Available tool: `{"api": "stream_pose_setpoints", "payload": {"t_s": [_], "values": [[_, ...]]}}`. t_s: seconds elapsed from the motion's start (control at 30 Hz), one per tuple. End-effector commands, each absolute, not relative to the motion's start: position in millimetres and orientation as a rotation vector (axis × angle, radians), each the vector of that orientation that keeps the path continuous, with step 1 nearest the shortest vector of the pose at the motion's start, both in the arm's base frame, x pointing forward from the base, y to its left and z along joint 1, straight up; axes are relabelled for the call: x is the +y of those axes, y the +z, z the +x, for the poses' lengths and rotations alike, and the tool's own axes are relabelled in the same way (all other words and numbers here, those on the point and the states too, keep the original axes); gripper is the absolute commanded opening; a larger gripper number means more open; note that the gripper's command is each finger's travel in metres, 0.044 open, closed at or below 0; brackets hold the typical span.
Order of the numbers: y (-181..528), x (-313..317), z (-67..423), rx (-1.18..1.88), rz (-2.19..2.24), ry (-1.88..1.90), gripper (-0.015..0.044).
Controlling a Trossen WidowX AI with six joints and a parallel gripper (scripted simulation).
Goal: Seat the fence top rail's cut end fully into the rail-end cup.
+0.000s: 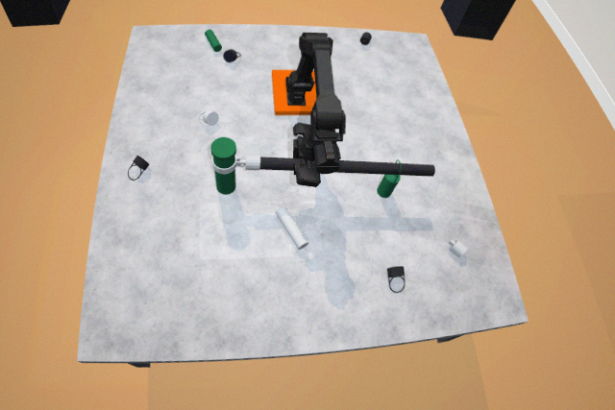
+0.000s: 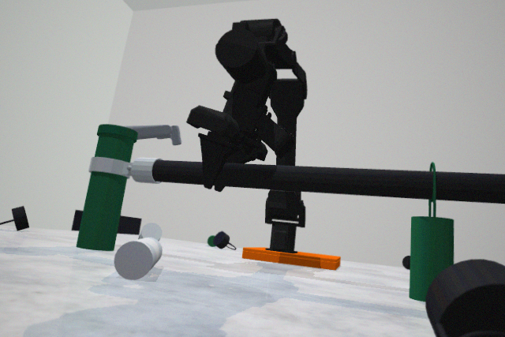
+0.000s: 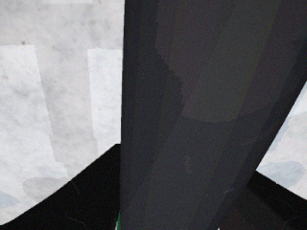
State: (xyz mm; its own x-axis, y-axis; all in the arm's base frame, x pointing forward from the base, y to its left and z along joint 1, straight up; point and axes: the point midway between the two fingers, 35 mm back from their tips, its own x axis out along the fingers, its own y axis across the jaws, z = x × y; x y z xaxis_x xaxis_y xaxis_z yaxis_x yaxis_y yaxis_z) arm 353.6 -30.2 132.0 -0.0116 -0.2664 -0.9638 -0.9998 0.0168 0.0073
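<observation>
Where the big post (image 1: 223,165) stands at the left, its grey brace band (image 2: 106,166) sits high, just under the post cap (image 2: 117,131); the rail-end cup (image 2: 143,170) hangs off the band and the rail (image 2: 346,182) enters it; its cut end looks seated, though how deep is hidden inside the cup; the rail's long axis runs level, left to right, and farther right the gripper (image 1: 307,167) straddles it from above, fingers clamped on the rail; letting go, I judge, means parting the fingers and lifting straight up; at the far right the rail passes through the loop cap (image 2: 432,186); the exterior view shows band height, the top view alignment, the wrist view only the rail filling the frame
</observation>
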Motion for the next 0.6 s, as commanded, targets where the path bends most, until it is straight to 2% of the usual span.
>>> {"api": "stream_pose_setpoints", "payload": {"t_s": [0.0, 0.3, 0.57], "values": [[132.1, -30.0, 353.7, 1.420, -1.389, 1.064, 0.0210], [146.7, -15.7, 355.3, 1.419, -1.387, 1.065, 0.0440], [168.5, 5.7, 354.9, 1.418, -1.386, 1.067, 0.0440]]}}
